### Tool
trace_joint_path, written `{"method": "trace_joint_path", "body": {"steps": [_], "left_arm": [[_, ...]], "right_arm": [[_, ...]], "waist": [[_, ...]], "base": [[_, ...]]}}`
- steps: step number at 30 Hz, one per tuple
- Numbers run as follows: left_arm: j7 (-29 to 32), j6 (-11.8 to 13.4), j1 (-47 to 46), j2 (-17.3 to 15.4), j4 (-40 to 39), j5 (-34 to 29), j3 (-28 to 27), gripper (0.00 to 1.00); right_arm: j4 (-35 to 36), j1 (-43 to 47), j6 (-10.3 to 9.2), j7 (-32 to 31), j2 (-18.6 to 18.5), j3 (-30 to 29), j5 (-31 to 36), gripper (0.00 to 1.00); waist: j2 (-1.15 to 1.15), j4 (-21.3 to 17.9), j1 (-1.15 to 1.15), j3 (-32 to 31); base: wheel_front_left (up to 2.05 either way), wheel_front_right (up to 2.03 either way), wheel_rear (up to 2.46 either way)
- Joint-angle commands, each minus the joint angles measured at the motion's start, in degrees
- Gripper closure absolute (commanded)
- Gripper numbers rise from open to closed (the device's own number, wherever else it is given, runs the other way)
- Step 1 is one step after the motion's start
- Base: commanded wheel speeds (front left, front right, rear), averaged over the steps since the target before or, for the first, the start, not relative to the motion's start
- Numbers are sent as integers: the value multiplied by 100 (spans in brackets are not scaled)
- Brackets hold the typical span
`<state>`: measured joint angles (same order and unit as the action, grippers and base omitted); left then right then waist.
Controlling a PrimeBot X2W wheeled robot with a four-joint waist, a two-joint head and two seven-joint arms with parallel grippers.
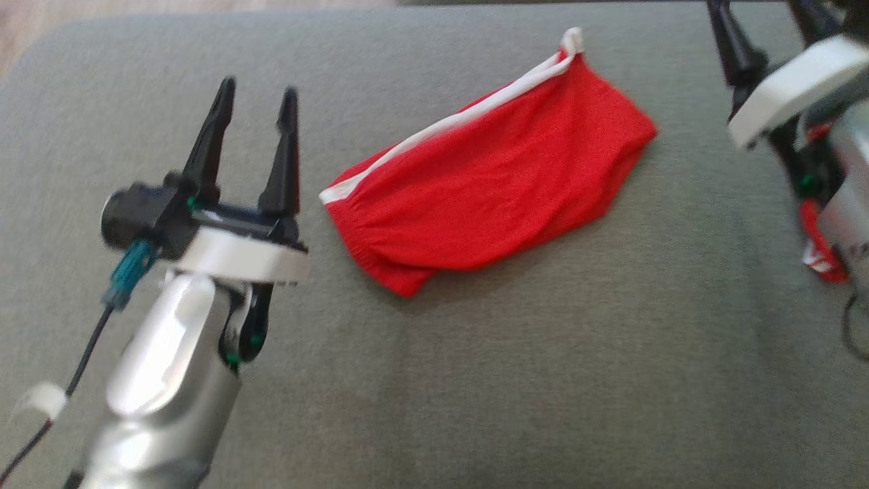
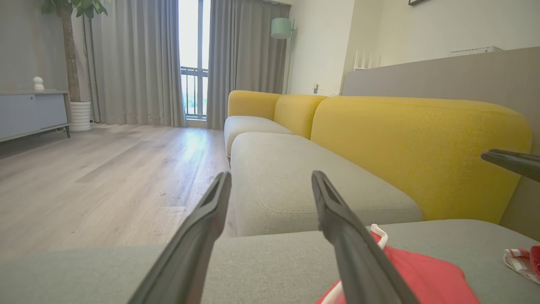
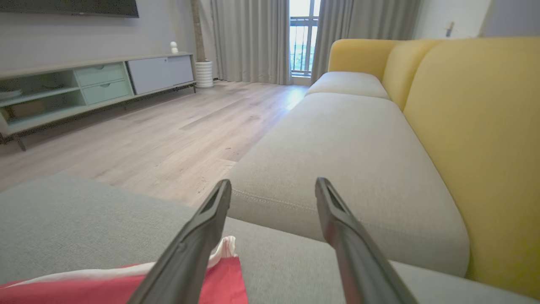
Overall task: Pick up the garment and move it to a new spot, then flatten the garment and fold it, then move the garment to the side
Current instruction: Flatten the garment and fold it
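Take the red garment [image 1: 495,183] as your marker. The largest thing near it is the sofa [image 2: 422,152], with yellow backs and pale grey seats. In both wrist views it runs away beyond the garment toward the curtained window. The wooden floor [image 2: 105,177] stretches out beside the sofa, on the side of the garment away from the yellow backs.

Under the garment is the grey cushion [image 1: 475,373]. The garment lies on it as a flat, doubled-over shape, in the far half of the cushion as your head view shows it. It sits at a slant, with its white trim along the far edge and one white-edged corner standing up a little. A gathered hem is at the near-left end. Nothing is touching the garment.

Your left tool [image 1: 259,92] hovers to the left of the garment, close by but apart from it. Its two dark fingers are spread wide with nothing between them, and they point away from you.

Your right tool [image 3: 273,182] is off the garment's right end, well clear of the fabric. Its fingers are also spread wide and hold nothing.

A small part of another red-and-white cloth [image 1: 821,251] shows behind the right arm, to the right of the garment.
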<state>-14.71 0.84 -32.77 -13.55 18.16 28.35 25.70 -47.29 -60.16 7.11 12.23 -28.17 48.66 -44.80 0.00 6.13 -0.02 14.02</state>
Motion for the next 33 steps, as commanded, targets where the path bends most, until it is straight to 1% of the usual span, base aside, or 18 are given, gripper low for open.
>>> {"method": "trace_joint_path", "body": {"steps": [1, 4, 8, 12, 16, 19, 20, 21, 27, 33], "left_arm": [[-29, 72, 95, -191, -288, 28, -361, 0], [-29, 129, 532, -140, -484, 8, -593, 0], [-29, 142, 1070, -22, -645, -87, -849, 0], [-29, 99, 1593, 182, -801, -198, -1138, 0], [-29, 1, 2088, 363, -953, -427, -1385, 0], [-29, -63, 2390, 575, -1031, -534, -1614, 0], [-29, -81, 2488, 654, -1032, -546, -1691, 0], [-29, -81, 2488, 654, -1032, -546, -1691, 0], [-29, -279, 2739, 889, -989, -741, -1974, 0], [-29, -473, 2528, 978, -950, -960, -2025, 0]], "right_arm": [[21, 322, 37, 134, 183, -277, 26, 0], [-41, 751, 37, 230, 498, -777, 225, 0], [55, 1396, 37, 270, 951, -1614, 592, 0], [495, 2288, 37, 274, 1468, -2643, 1153, 0], [1130, 3231, 37, 275, 2028, -3374, 1898, 0], [1527, 3864, 37, 275, 2322, -3763, 2260, 0], [1647, 4024, 37, 273, 2383, -3865, 2338, 0], [1647, 4024, 37, 273, 2383, -3865, 2338, 0], [2359, 4547, 37, -29, 2518, -4183, 2631, 0], [2910, 4696, 37, -403, 2527, -4298, 2626, 0]], "waist": [[0, -356, 2, -351], [0, -515, 2, -520], [0, -651, 2, -725], [0, -769, 2, -915], [0, -876, 2, -1021], [0, -912, 2, -1062], [0, -923, 2, -1070], [0, -923, 2, -1070], [0, -935, 2, -1065], [0, -747, 2, -847]], "base": [[0, 0, 0], [0, 0, 0], [0, 0, 0], [0, 0, 0], [0, 0, 0], [0, 0, 0], [0, 0, 0], [0, 0, 0], [0, 0, 0], [0, 0, 0]]}}
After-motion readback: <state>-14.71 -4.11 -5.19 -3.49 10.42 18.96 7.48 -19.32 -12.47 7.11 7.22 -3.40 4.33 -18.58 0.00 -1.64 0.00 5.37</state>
